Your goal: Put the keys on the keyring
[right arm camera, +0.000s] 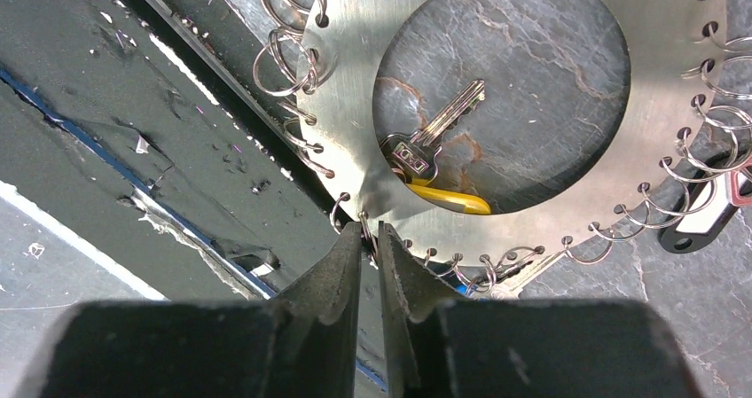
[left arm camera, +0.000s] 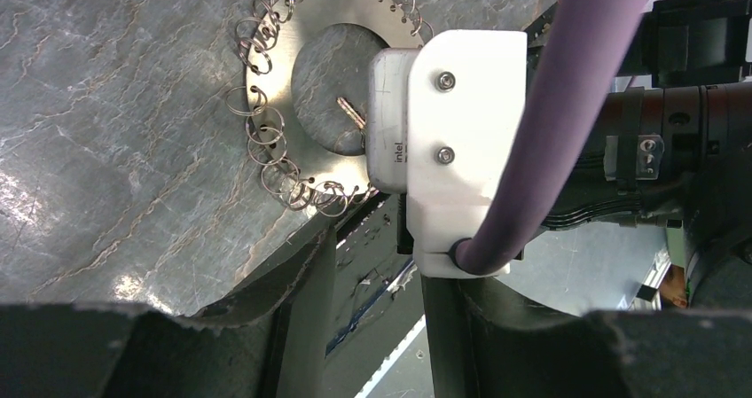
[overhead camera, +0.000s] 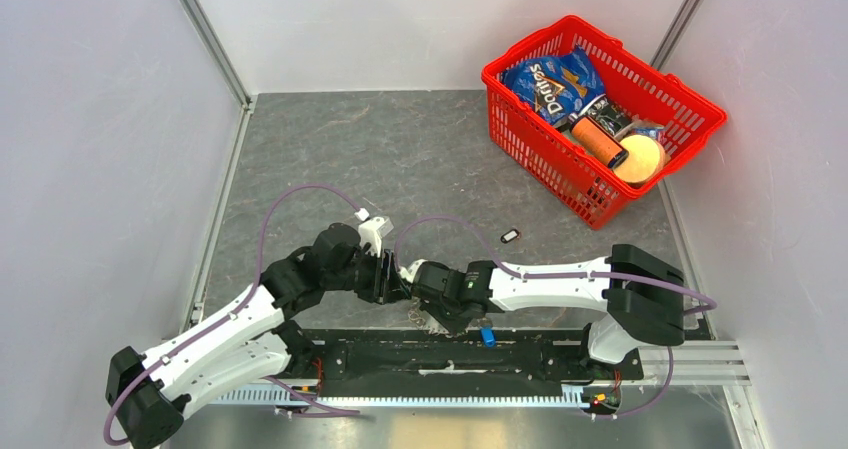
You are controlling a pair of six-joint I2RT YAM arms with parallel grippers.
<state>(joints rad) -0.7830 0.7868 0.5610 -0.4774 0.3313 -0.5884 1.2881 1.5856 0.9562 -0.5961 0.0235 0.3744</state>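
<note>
Keyring lies flat, key (yellow tag) in its hole. Right gripper pinches its rim loop; left gripper gapes empty.

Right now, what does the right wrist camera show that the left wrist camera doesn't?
Only the right wrist: the black head of the key lying inside the hole of the keyring, and the right claw pinched nearly together on a small ring at its rim. Only the left wrist: the open left claw, plus the right arm's white camera housing and purple cable hiding part of the keyring. Both: the keyring, the key's silver blade in its hole, and the grey table.
</note>
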